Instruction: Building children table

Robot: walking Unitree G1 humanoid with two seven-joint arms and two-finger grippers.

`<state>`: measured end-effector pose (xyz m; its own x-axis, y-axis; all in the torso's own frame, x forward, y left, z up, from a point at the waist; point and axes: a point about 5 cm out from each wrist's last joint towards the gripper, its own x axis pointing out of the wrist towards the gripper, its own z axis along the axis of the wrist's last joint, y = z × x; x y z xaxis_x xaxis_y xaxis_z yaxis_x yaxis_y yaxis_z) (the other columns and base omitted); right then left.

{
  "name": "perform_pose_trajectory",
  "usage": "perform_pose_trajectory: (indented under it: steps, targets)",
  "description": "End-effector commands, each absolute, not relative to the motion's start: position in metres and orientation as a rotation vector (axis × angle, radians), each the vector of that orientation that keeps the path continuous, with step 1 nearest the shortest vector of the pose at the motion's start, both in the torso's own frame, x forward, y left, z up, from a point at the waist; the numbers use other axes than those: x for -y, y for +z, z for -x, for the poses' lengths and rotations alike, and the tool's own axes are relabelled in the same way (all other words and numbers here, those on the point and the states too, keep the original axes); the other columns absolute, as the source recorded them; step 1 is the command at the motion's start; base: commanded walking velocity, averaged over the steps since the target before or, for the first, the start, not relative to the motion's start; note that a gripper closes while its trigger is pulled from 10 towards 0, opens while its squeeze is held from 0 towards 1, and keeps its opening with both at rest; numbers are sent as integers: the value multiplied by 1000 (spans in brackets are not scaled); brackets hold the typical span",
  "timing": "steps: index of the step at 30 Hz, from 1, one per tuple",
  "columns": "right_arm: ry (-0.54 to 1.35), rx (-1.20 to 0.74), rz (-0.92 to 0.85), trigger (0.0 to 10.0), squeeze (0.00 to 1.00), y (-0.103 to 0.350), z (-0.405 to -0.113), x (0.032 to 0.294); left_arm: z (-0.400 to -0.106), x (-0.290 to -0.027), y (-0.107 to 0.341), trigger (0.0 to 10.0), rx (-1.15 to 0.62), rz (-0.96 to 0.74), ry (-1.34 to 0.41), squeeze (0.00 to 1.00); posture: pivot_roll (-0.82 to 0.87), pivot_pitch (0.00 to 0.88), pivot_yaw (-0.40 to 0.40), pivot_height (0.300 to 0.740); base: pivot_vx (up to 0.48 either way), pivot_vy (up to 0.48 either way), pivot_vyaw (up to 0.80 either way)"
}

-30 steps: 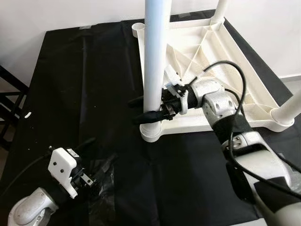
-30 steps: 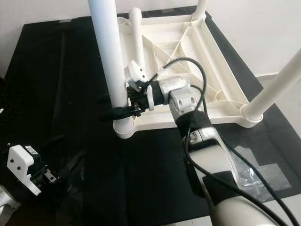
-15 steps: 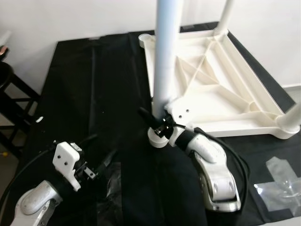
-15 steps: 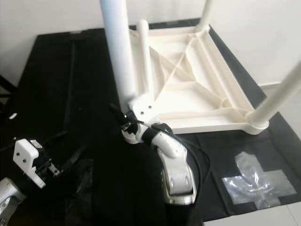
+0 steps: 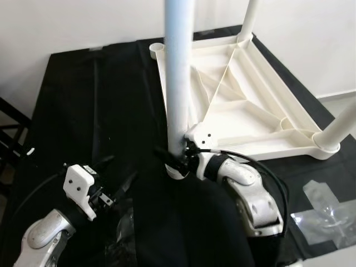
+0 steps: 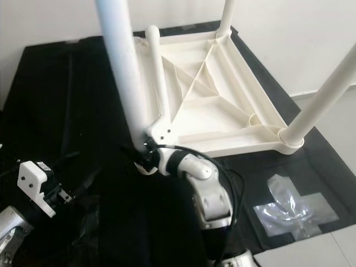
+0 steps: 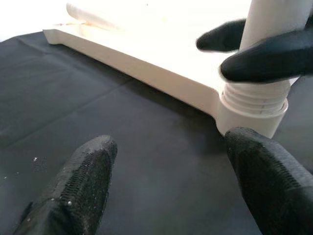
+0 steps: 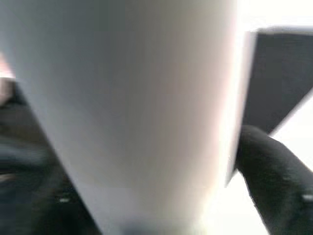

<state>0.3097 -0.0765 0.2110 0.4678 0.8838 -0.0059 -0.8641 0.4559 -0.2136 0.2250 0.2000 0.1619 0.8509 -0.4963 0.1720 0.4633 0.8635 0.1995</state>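
Observation:
A white plastic children's table (image 5: pixel 250 105) lies upside down on a black cloth. Its near-left leg (image 5: pixel 178 72) stands upright in the corner socket (image 7: pixel 252 110). My right gripper (image 5: pixel 173 158) is open around this leg just above the socket; in the right wrist view the leg (image 8: pixel 132 107) sits close between the fingers (image 8: pixel 274 171). My left gripper (image 7: pixel 171 186) rests low over the cloth, left of the socket, open and holding nothing. Two more legs (image 5: pixel 248 19) (image 5: pixel 342 125) stand at the far and near right corners.
Another white tube (image 6: pixel 158 72) lies along the table's left rim. The far-left corner socket (image 5: pixel 157 49) shows as an open ring. A clear plastic bag (image 6: pixel 289 203) lies at the near right. A dark stool frame (image 5: pixel 11 128) stands off to the left.
The camera has shifted. My right arm has dropped from beside the leg to the near side, its gripper open around the leg's base. The left gripper has barely moved.

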Motion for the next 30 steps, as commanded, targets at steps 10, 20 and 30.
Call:
perform_pose_trajectory:
  steps: [10, 20, 30]
  targets:
    - [1693, 46, 408, 10000, 0, 259, -338, 99, -211, -199, 155, 10000, 182, -168, -507, 0, -8, 241, -4, 740, 0, 0, 0]
    - [1705, 19, 379, 0, 0, 274, -357, 97, -200, -200, 157, 10000, 164, -170, -512, 0, 39, 288, -9, 740, 0, 0, 0]
    - [1724, 2, 437, 0, 0, 276, -361, 97, -198, -198, 158, 10000, 154, -168, -513, 0, 23, 299, -12, 740, 0, 0, 0]
